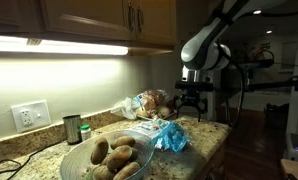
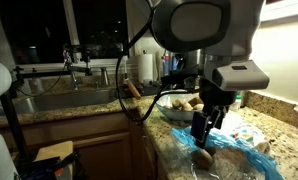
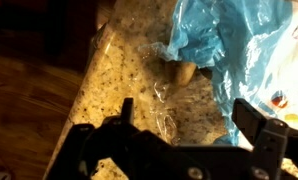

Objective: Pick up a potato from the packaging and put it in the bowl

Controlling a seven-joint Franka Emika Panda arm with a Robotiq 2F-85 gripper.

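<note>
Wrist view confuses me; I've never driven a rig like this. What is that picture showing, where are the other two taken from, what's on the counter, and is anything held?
The machine is a single robot arm ending in a two-fingered gripper. The wrist view comes from a camera on the arm's wrist, looking down past the gripper. Its jaws stand open and hold nothing. Below it lies the crinkled blue bag on the granite counter, with a potato peeking from its edge. The two exterior views come from cameras off the robot, at different spots. They show the glass bowl holding several potatoes, a clear bag with brown contents, and a small metal cup.
</note>
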